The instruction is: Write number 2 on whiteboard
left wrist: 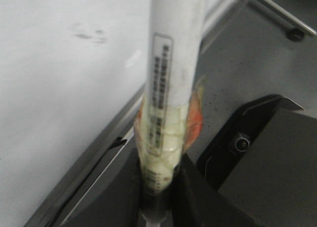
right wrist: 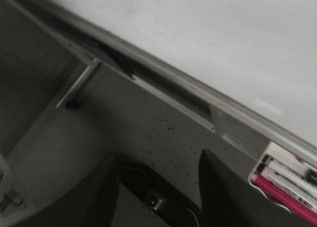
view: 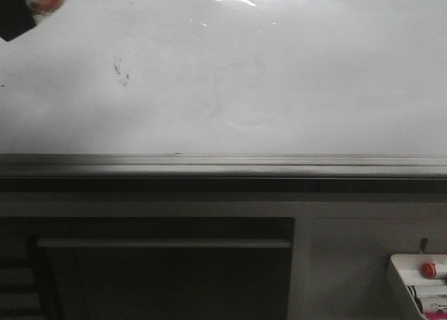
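The whiteboard (view: 293, 89) fills the upper front view, with its grey metal rail (view: 223, 165) below. No number 2 shows on it, only a faint cluster of smudge specks (view: 122, 72) and erased traces. My left gripper (left wrist: 161, 187) is shut on a white marker (left wrist: 173, 63) wrapped in clear and orange tape; it is next to the board (left wrist: 49, 88), and the marker's tip is out of view. In the front view it shows only at the top left corner (view: 17, 12). My right gripper (right wrist: 158, 182) is open and empty, below the rail and away from the board (right wrist: 223, 38).
A small white tray with a red-ended marker (view: 422, 278) sits at the lower right; in the right wrist view this tray (right wrist: 287, 182) holds a pink marker. A dark cabinet with a handle bar (view: 164, 243) stands below the rail.
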You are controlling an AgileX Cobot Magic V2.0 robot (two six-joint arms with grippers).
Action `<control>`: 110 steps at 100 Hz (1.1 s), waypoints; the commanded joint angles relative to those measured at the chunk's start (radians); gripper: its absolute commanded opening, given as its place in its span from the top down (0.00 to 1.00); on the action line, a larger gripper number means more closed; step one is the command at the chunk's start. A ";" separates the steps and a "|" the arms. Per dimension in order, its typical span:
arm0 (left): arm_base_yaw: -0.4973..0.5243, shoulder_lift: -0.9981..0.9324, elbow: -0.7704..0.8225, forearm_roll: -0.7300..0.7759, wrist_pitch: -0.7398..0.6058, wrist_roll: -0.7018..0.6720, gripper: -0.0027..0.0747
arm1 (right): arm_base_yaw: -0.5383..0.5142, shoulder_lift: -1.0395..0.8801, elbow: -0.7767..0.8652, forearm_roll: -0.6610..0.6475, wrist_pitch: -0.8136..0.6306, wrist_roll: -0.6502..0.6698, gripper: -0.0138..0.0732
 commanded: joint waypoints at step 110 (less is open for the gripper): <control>-0.305 0.109 -0.064 -0.047 -0.137 0.264 0.99 | 0.492 0.287 -0.220 0.082 -0.224 -0.417 0.47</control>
